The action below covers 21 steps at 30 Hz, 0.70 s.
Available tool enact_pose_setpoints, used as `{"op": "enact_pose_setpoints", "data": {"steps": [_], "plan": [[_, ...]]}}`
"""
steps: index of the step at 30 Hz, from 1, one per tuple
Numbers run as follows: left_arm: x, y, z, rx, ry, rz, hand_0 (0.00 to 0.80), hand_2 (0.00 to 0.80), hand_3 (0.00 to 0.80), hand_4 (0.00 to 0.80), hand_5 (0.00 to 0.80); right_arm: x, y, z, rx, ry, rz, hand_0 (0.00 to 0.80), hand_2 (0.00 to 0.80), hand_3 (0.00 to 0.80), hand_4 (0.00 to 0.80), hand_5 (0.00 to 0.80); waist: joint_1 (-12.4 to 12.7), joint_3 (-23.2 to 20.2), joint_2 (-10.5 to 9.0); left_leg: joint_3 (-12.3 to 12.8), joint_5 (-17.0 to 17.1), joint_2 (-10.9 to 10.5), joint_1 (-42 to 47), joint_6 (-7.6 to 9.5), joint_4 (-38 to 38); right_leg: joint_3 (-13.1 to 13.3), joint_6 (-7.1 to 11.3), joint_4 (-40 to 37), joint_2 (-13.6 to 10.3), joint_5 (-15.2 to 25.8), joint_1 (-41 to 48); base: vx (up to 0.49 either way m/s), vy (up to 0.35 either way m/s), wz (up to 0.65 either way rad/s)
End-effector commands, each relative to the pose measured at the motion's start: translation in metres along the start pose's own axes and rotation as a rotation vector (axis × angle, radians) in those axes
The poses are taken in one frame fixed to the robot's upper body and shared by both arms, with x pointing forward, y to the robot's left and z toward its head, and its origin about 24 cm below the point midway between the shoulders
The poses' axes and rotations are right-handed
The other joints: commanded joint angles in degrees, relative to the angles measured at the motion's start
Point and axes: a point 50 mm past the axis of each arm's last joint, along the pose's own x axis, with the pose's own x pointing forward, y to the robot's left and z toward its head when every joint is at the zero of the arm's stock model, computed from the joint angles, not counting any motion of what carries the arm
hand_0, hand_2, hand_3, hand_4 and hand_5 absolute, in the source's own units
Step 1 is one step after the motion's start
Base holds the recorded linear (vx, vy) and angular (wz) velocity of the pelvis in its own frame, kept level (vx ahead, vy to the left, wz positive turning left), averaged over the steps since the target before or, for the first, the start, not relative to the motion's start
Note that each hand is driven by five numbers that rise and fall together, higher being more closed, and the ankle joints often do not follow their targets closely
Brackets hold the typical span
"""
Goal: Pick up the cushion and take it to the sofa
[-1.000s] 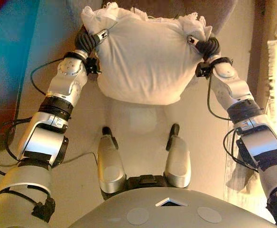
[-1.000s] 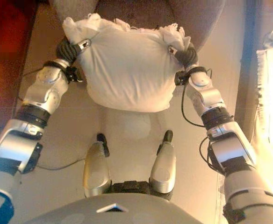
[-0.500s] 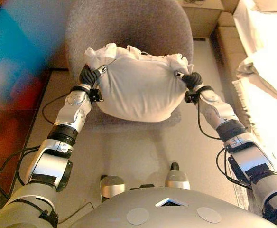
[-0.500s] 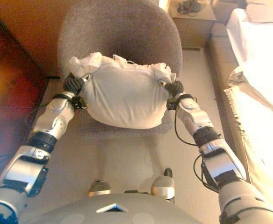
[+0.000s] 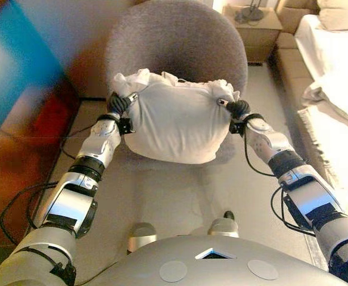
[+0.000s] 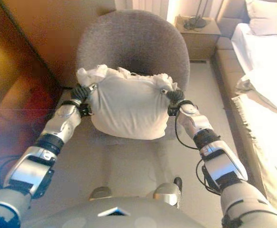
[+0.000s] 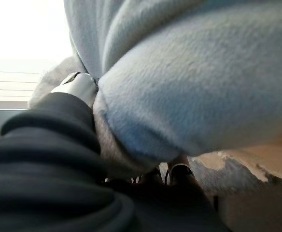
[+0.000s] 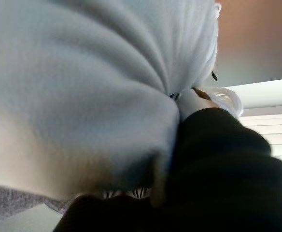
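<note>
A white cushion (image 5: 174, 122) hangs between my two hands, in front of a round grey armchair (image 5: 177, 44). My left hand (image 5: 119, 105) is shut on the cushion's upper left corner. My right hand (image 5: 236, 108) is shut on its upper right corner. The cushion's cloth bunches above both hands. Its lower edge hangs near the chair's seat; I cannot tell if they touch. In the left wrist view the cushion (image 7: 189, 82) fills the frame past the dark cover. The right wrist view shows the same cushion (image 8: 83, 87).
A bed with white bedding (image 6: 266, 61) runs along the right. A small wooden side table (image 6: 198, 31) stands behind the chair at the right. A brown wooden panel (image 6: 15, 90) rises on the left. Beige floor (image 5: 174, 196) lies between me and the chair.
The camera has tilted up, so the whole chair and the bed have come into view. Both hands still hold the cushion's corners; it now hangs farther out in front of me.
</note>
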Motion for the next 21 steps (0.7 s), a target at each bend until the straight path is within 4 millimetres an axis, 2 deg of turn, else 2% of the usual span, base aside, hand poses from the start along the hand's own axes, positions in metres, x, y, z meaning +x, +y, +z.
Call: {"op": "enact_pose_setpoints", "data": {"steps": [1, 3, 5, 8, 10, 13, 15, 18, 19, 21], "plan": [[0.013, -0.036, 0.084, 0.009, -0.294, -0.154, 0.800, 0.800, 0.800, 0.800, 0.800, -0.001, 0.035, 0.085, 0.097, -0.303, 0.103, 0.800, 0.800, 0.800, 0.800, 0.800, -0.6, 0.3, 1.49, 1.1, 4.6, -4.6, 6.5, 6.23, -9.5, 8.8, 1.87, 17.5, 3.7, 5.3, -4.1, 0.167, 0.178, 0.30], [0.013, -0.036, 0.084, 0.008, -0.294, -0.162, 0.800, 0.800, 0.800, 0.800, 0.800, -0.001, 0.031, 0.087, 0.093, -0.305, 0.100, 0.800, 0.800, 0.800, 0.800, 0.800, -1.3, 0.4, 1.37, 1.1, 4.1, -5.2, 7.4, 6.53, -9.4, 9.9, 1.56, 17.8, 6.2, 5.0, -5.1, 0.207, 0.123, 0.35], [0.013, -0.036, 0.085, -0.002, -0.292, -0.172, 0.800, 0.800, 0.800, 0.800, 0.800, 0.000, 0.028, 0.089, 0.094, -0.308, 0.101, 0.800, 0.800, 0.800, 0.800, 0.800, -1.7, 0.2, 0.52, 1.5, 3.5, -5.9, 8.4, 6.45, -9.4, 9.3, 1.82, 14.7, 7.2, 4.8, -4.9, 0.246, 0.019, 0.20], [0.013, -0.036, 0.088, -0.015, -0.291, -0.176, 0.800, 0.800, 0.800, 0.800, 0.800, 0.000, 0.030, 0.098, 0.092, -0.317, 0.115, 0.800, 0.800, 0.800, 0.800, 0.800, -2.3, 0.3, -1.75, 2.2, 1.1, -7.4, 10.1, 6.17, -8.6, 6.3, 2.25, 4.1, 8.6, 3.8, -4.8, 0.349, -0.067, 0.13], [0.013, -0.035, 0.089, -0.012, -0.296, -0.169, 0.800, 0.800, 0.800, 0.800, 0.800, -0.001, 0.032, 0.103, 0.080, -0.317, 0.131, 0.800, 0.800, 0.800, 0.800, 0.800, -3.3, 0.4, -2.91, 2.2, -1.2, -8.4, 12.1, 6.70, -8.6, 4.6, 2.70, -2.8, 10.7, 3.0, -6.5, 0.444, -0.011, 0.24], [0.010, -0.030, 0.084, -0.023, -0.293, -0.146, 0.800, 0.800, 0.800, 0.800, 0.800, -0.001, 0.032, 0.105, 0.051, -0.301, 0.149, 0.800, 0.800, 0.800, 0.800, 0.800, -4.8, 0.4, -3.81, 1.9, -4.4, -9.8, 16.1, 7.99, -8.8, 1.4, 2.96, -9.2, 13.6, 4.9, -9.7, 0.483, 0.042, 0.28], [0.008, -0.030, 0.078, -0.025, -0.278, -0.140, 0.800, 0.800, 0.800, 0.800, 0.800, 0.000, 0.030, 0.103, 0.038, -0.285, 0.149, 0.800, 0.800, 0.800, 0.800, 0.800, -5.1, 0.2, -3.58, 1.1, -5.2, -9.8, 18.0, 8.88, -8.9, 0.7, 2.42, -10.1, 15.3, 5.3, -10.4, 0.502, 0.015, -0.18], [0.007, -0.035, 0.066, -0.044, -0.252, -0.150, 0.800, 0.800, 0.800, 0.800, 0.800, 0.002, 0.028, 0.102, 0.048, -0.269, 0.162, 0.800, 0.800, 0.800, 0.800, 0.800, -5.9, -1.5, -3.12, 0.0, -2.8, -9.1, 19.7, 8.79, -8.0, 1.3, 0.73, -10.4, 17.8, 4.2, -9.4, 0.433, -0.023, -0.32], [0.005, -0.035, 0.063, -0.044, -0.252, -0.150, 0.800, 0.800, 0.800, 0.800, 0.800, 0.002, 0.030, 0.103, 0.045, -0.268, 0.171, 0.800, 0.800, 0.800, 0.800, 0.800, -6.0, -2.2, -2.64, 0.5, -0.9, -7.9, 20.2, 7.73, -6.8, 1.1, -0.15, -8.4, 18.0, 3.0, -9.1, 0.368, -0.063, 0.16], [0.003, -0.033, 0.057, -0.069, -0.248, -0.129, 0.800, 0.800, 0.800, 0.800, 0.800, 0.002, 0.035, 0.100, 0.033, -0.263, 0.189, 0.800, 0.800, 0.800, 0.800, 0.800, -6.4, -3.4, -1.37, -0.1, 4.4, -5.6, 20.6, 5.03, -3.7, 2.4, -2.06, -5.5, 19.5, 0.1, -8.5, 0.300, -0.093, 0.46]]}}
